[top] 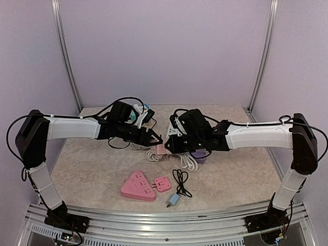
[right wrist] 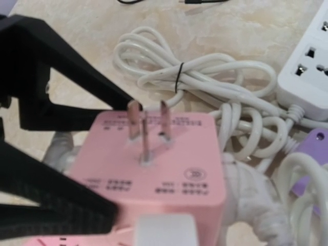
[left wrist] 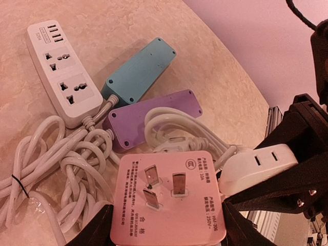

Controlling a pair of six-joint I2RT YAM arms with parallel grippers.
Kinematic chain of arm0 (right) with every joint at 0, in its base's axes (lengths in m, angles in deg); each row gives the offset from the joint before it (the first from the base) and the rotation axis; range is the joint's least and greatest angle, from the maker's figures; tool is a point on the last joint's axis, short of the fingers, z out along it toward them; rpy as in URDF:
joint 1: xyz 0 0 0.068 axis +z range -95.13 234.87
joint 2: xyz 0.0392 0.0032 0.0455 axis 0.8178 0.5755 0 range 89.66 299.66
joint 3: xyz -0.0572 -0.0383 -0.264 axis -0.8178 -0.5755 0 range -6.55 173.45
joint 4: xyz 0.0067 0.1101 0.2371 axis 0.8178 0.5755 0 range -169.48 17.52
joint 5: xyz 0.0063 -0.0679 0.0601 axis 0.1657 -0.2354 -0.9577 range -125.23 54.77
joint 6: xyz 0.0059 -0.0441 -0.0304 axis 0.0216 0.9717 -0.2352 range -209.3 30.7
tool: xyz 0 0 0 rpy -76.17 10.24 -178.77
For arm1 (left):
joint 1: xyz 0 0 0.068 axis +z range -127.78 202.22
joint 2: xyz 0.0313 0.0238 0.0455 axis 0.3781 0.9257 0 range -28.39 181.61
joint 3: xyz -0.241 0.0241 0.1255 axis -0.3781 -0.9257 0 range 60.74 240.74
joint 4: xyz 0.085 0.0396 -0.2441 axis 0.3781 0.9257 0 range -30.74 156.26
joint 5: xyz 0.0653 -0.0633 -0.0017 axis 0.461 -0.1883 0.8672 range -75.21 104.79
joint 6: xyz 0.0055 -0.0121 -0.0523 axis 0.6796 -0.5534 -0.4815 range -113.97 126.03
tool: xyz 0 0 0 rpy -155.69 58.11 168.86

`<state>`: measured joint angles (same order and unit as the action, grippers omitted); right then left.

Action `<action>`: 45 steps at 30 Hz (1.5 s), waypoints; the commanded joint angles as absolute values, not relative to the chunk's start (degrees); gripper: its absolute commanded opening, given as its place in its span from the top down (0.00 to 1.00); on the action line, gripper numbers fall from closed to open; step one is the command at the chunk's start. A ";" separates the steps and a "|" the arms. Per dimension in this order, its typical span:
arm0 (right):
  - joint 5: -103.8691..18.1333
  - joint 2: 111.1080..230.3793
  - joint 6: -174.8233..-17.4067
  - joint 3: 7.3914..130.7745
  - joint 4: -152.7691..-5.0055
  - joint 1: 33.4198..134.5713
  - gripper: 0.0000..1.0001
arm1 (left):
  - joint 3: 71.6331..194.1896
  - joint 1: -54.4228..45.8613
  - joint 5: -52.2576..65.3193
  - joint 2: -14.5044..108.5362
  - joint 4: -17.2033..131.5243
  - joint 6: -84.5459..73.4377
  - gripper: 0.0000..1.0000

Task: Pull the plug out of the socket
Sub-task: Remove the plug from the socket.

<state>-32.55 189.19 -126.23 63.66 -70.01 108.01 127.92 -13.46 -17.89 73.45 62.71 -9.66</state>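
A pink socket block (left wrist: 164,215) fills the near edge of the left wrist view, its back turned up so that three metal prongs (left wrist: 179,183) and printed lettering show. The left fingers (left wrist: 97,228) stand at a middling width, clamped on the block's two opposite sides. A white plug (left wrist: 256,164) with two slots in its end sits against the block's right side; whether its pins are seated I cannot tell. The right fingers (left wrist: 277,187) are pinched narrow on that plug. From above, block and plug are held between the two arms at the middle of the tabletop (top: 230,174), over a tangle of white cords (left wrist: 77,159). Just beyond the block lies a purple power strip (left wrist: 154,115), with a teal power strip (left wrist: 138,69) beside it and a white power strip (left wrist: 61,72) further left. Toward the near edge rest a pink triangular power strip (top: 138,185), a small pink adapter (top: 162,183) just to its right, and a coiled black cable (top: 180,182) ending in a pale blue plug (top: 172,200).
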 commanded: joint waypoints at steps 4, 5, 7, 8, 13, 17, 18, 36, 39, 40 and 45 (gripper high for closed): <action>-29.84 186.33 -126.49 59.21 -71.20 105.80 1.00 | 129.64 -11.88 -16.91 71.20 62.78 -8.56 0.66; -31.98 185.98 -127.20 57.95 -73.32 105.37 1.00 | 129.64 -11.88 -16.86 71.19 62.78 -8.49 0.66; -35.85 185.01 -128.62 54.95 -78.71 104.43 1.00 | 129.58 -11.88 -16.77 71.14 62.82 -8.43 0.66; -37.46 184.43 -129.12 53.91 -81.48 104.10 1.00 | 129.56 -11.88 -16.76 71.11 62.79 -8.39 0.66; -42.43 183.45 -130.59 51.47 -86.42 102.46 1.00 | 129.64 -11.88 -16.83 71.10 62.79 -8.39 0.66; -45.79 182.82 -132.05 49.16 -90.23 101.47 1.00 | 129.64 -11.88 -16.68 71.02 62.82 -8.31 0.66; -46.04 182.64 -132.32 48.69 -91.10 101.26 1.00 | 129.58 -11.85 -16.60 71.05 62.86 -8.30 0.66; -47.56 167.42 -121.20 44.15 -83.57 101.10 1.00 | 128.91 -7.40 -19.00 70.38 60.96 -10.55 0.66; -45.26 161.77 -122.56 39.40 -79.94 101.13 1.00 | 128.45 -5.85 -20.86 70.06 59.74 -11.88 0.66; -44.68 160.52 -123.44 37.53 -78.23 101.10 1.00 | 128.20 -5.34 -21.48 69.97 58.29 -12.31 0.66; -44.65 155.77 -131.17 27.29 -81.54 101.15 1.00 | 126.91 -3.37 -25.02 69.22 54.29 -14.59 0.66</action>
<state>-45.71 157.50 -125.59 34.33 -83.30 101.09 127.39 -5.31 -22.09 73.26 62.34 -12.08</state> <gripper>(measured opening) 0.168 0.618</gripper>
